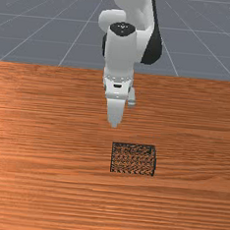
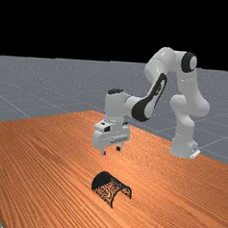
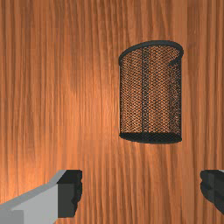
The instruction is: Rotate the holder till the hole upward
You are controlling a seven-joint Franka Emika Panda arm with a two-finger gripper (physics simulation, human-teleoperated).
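Plainly, from the front view's left, the table (image 1: pixel 32 179) spreads out in orange-brown wood, its streaky grain running across, with smooth grey floor (image 1: pixel 25 30) marked by thin pale lines beyond its straight edge. Near the middle the arm (image 1: pixel 121 56) comes down, glossy white and rounded, with dark caps and a dark panel along one link. To its right, and closer to that camera, the holder (image 1: pixel 134 159) lies on its side on the wood, a black mesh shape almost rectangular from here, with the grain showing through its little openings.

In the far view, going left to right, the holder's curved back rises like a small tunnel, its dark mesh end to the left and an arched edge to the right. The gripper (image 2: pixel 111 150) hangs in the air above the table, well clear of the mesh; farther right come the bent links and the white base (image 2: pixel 183 148).

From the wrist view, the fingers (image 3: pixel 68 194) stand wide apart, grey with blocky black tips, bare wood between them and nothing in their hold. The holder's thick, bowed rim (image 3: pixel 151 43) is at the end away from them; its dark, flattened oval end (image 3: pixel 151 138) is nearer.
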